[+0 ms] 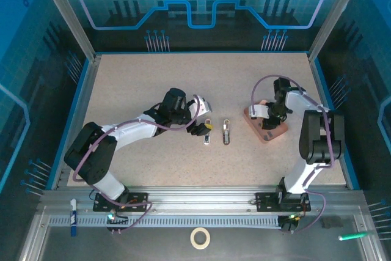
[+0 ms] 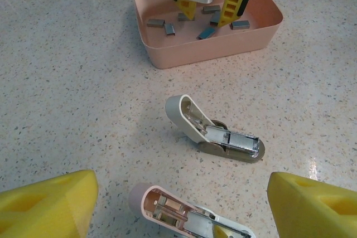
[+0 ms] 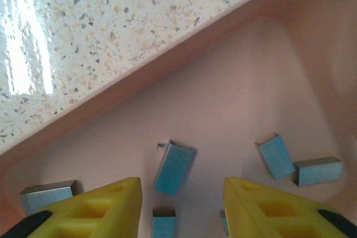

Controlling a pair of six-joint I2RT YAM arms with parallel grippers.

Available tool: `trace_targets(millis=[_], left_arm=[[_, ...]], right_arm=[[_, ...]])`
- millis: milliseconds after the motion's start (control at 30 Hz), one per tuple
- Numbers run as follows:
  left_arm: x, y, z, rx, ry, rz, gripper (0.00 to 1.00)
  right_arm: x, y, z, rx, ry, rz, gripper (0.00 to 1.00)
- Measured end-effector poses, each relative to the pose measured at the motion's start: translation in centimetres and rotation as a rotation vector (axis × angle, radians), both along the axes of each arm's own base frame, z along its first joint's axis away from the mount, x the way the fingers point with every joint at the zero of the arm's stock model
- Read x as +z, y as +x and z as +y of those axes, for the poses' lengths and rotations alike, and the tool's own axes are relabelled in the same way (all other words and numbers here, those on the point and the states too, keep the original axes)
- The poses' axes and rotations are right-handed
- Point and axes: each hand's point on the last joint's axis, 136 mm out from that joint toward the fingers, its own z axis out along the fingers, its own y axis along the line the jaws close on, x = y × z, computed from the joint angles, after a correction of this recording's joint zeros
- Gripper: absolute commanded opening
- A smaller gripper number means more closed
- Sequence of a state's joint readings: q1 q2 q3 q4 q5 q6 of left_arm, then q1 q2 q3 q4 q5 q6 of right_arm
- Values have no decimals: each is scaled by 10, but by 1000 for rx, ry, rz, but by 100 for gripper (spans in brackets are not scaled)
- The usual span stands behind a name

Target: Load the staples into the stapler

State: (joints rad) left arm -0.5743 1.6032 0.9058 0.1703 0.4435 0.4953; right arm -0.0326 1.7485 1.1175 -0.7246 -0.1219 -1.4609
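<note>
Two small staplers lay hinged open on the speckled table (image 1: 153,90) between the arms. The stapler (image 2: 187,218), white with a reddish inner channel, lay below the yellow fingers (image 2: 47,207) of the left gripper (image 2: 179,185). Those jaws stood wide, both fingers well above the stapler and neither touching it. A second stapler (image 2: 217,135), white over an olive-grey base, lay just beyond it with its magazine exposed.

Farther off sat a shallow pink tray (image 2: 184,54) holding the staples (image 3: 174,168), which were several short grey strips scattered loose on its floor. The right gripper (image 3: 183,188) pointed down into the tray, with its fingertips at or near the floor. Its jaws stood partly apart, with one strip lying in the gap and none visibly pinched. Other strips lay to either side of the fingers.

Seen from overhead, the tray sat to the right of both staplers and apart from them. The left gripper was just left of the nearer stapler.
</note>
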Motion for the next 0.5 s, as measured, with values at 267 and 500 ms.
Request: trace_targets(millis=[267, 500], left_arm=[[-6, 2, 6, 14, 4, 6, 81], [-7, 7, 13, 34, 3, 6, 81]], right_arm=[[-12, 0, 3, 12, -10, 34, 41], [-19, 1, 3, 17, -19, 54, 40]])
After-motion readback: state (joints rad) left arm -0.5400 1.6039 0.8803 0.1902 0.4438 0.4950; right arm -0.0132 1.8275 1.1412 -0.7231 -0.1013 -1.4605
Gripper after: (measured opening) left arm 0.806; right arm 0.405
